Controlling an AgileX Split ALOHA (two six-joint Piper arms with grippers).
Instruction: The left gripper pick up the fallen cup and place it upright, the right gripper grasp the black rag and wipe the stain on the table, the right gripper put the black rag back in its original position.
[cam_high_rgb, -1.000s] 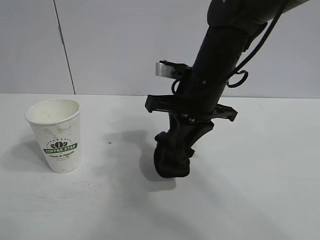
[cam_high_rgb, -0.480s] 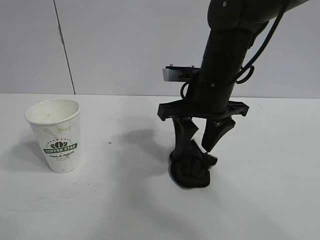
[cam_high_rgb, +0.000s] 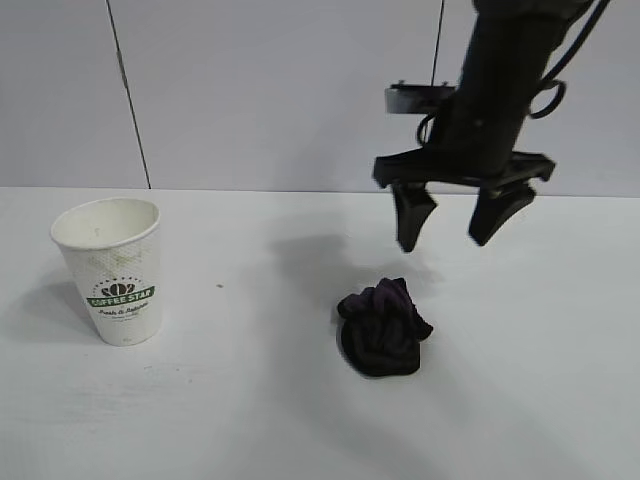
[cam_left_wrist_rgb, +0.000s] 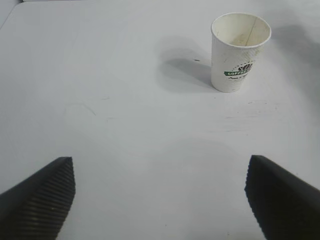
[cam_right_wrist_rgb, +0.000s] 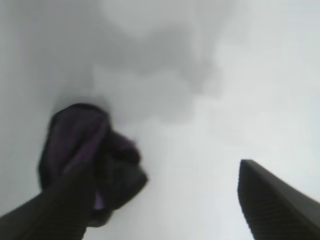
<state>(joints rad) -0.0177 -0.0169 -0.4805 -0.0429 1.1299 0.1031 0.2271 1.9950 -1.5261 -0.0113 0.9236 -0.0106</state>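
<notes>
The white cup (cam_high_rgb: 112, 268) with the green logo stands upright on the left of the table (cam_high_rgb: 550, 400); the left wrist view shows it (cam_left_wrist_rgb: 240, 54) too, well ahead of my left gripper (cam_left_wrist_rgb: 160, 200), which is open and empty over bare tabletop. The black rag (cam_high_rgb: 381, 330), bunched with a purple patch, lies loose on the table at centre right. My right gripper (cam_high_rgb: 446, 240) hangs open above and slightly right of it, touching nothing. From the right wrist, the rag (cam_right_wrist_rgb: 85, 145) sits beside one finger, outside my right gripper (cam_right_wrist_rgb: 160, 200). The stain is not visible.
A tiny brown speck (cam_high_rgb: 219, 286) marks the table between cup and rag. Faint smear lines (cam_left_wrist_rgb: 260, 105) lie near the cup. A plain grey wall (cam_high_rgb: 250, 90) with a vertical seam stands behind the table.
The right gripper has opened, let go of the black rag and risen up and to the right. The rag stays on the table. The cup has not moved.
</notes>
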